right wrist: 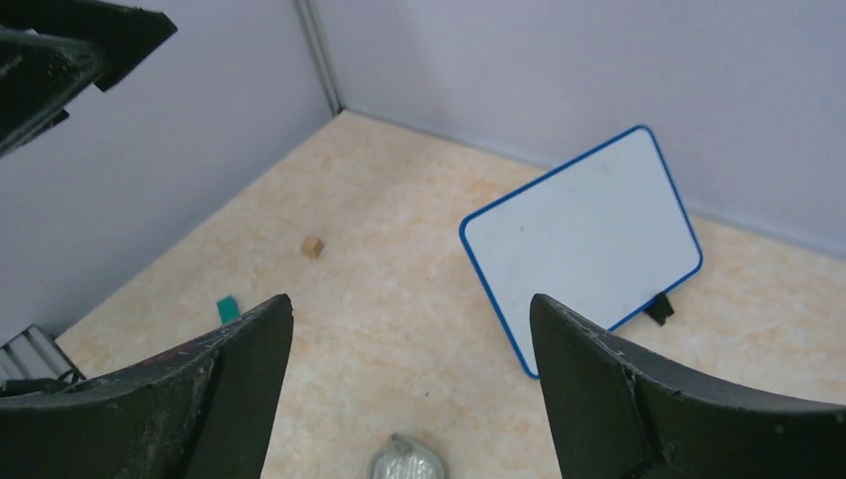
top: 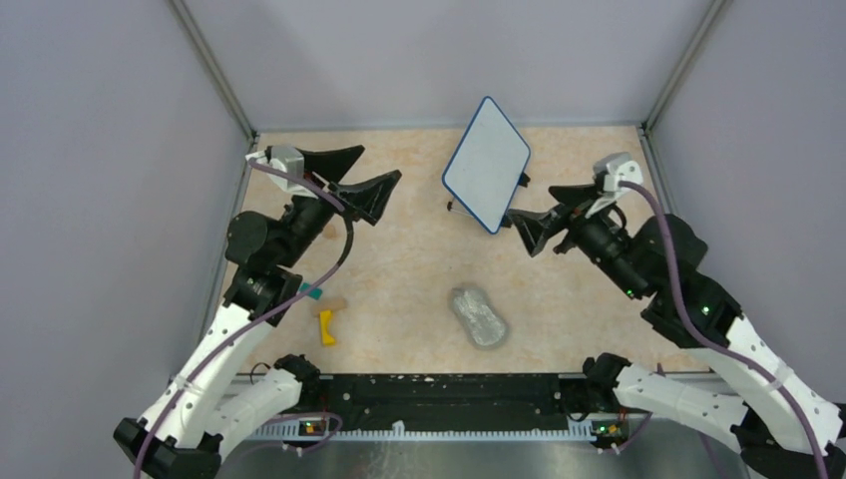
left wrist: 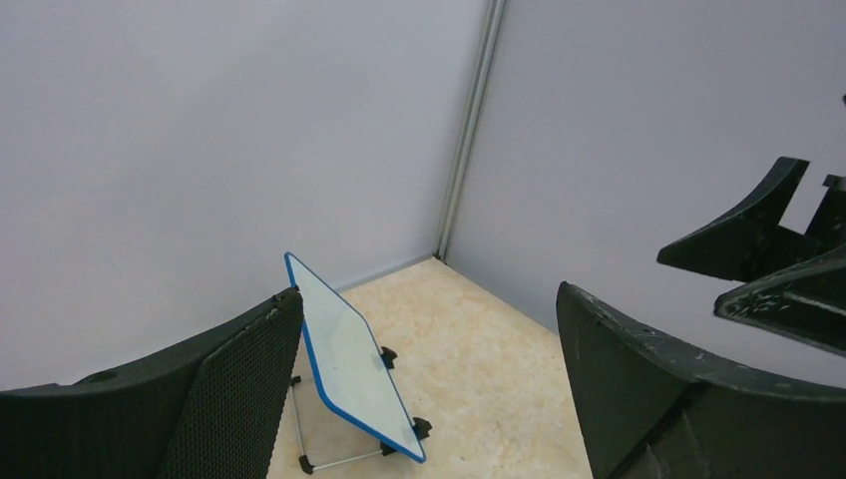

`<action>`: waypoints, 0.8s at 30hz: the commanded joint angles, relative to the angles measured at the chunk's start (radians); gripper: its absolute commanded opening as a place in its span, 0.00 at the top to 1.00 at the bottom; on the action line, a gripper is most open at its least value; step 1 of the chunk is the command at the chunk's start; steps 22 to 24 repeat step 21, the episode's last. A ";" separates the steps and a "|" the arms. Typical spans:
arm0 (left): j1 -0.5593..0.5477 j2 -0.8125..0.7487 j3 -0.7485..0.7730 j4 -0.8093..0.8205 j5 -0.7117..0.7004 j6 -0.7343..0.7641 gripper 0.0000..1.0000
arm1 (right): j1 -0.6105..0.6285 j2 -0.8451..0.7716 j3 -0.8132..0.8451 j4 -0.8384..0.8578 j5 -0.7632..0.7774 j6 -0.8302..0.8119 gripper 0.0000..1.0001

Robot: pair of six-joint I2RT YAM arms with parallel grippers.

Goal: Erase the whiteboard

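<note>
The whiteboard (top: 487,165) stands tilted on a thin wire stand at the back middle of the table. Its blue-rimmed face (right wrist: 584,239) looks blank white. Seen from the left wrist, the whiteboard (left wrist: 354,364) leans back, held by small black clips. My left gripper (top: 380,164) hovers open to the left of the board, with nothing between its fingers (left wrist: 239,399). My right gripper (top: 529,205) is open just right of the board's lower corner, also holding nothing. A grey oval eraser pad (top: 479,316) lies flat on the table in front, below the right gripper (right wrist: 411,299).
A yellow piece (top: 326,327), a teal scrap (top: 311,292) and a small tan block (right wrist: 313,245) lie at the left front. Grey walls enclose the table on three sides, with a metal post (left wrist: 469,130) in the corner. A black rail (top: 439,389) runs along the near edge.
</note>
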 commanded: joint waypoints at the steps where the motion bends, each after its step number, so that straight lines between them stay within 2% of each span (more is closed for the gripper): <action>1: 0.005 -0.026 0.048 0.056 0.005 0.052 0.01 | 0.003 -0.070 0.032 0.062 0.036 -0.086 0.15; 7: 0.005 -0.046 0.045 0.061 -0.017 0.067 0.01 | 0.002 -0.085 0.072 0.082 0.021 -0.126 0.14; 24: 0.005 -0.063 0.040 0.065 -0.041 0.087 0.01 | 0.002 -0.174 -0.024 0.223 0.064 -0.151 0.13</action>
